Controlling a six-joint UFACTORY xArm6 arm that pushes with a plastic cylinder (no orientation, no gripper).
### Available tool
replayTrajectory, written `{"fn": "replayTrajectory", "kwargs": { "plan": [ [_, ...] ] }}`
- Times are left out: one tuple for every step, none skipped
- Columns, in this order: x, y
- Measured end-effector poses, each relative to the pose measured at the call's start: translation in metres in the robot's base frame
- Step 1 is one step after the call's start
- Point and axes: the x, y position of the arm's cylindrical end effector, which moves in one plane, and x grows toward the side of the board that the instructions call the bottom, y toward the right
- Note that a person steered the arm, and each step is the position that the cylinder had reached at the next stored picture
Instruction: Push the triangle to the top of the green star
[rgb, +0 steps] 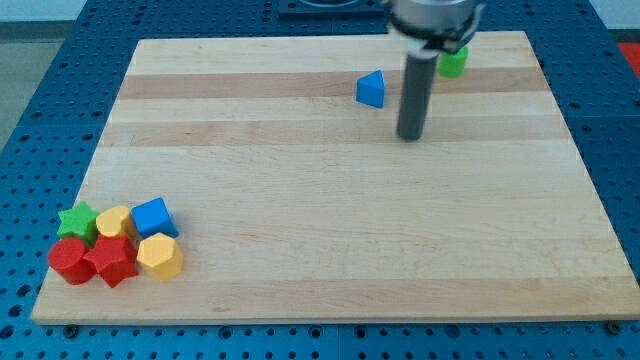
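Note:
A blue triangle (371, 89) sits near the view's top, right of centre. My tip (410, 137) is just to its right and a little lower, not touching it. The green star (77, 220) lies at the view's bottom left, at the top left of a cluster of blocks, far from the triangle and from my tip.
Packed next to the green star are a yellow block (114, 222), a blue cube (154, 217), a red cylinder (68, 260), a red block (111, 261) and a yellow hexagon (159, 257). A green block (454, 62) sits at the top right, partly hidden behind the arm. The wooden board (340, 220) ends at blue surround.

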Motion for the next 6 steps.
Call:
{"fn": "replayTrajectory", "kwargs": {
  "plan": [
    [-0.042,-0.006],
    [-0.063,-0.09],
    [-0.063,-0.206],
    [-0.063,-0.278],
    [-0.067,-0.258],
    [-0.107,-0.249]
  ]
}}
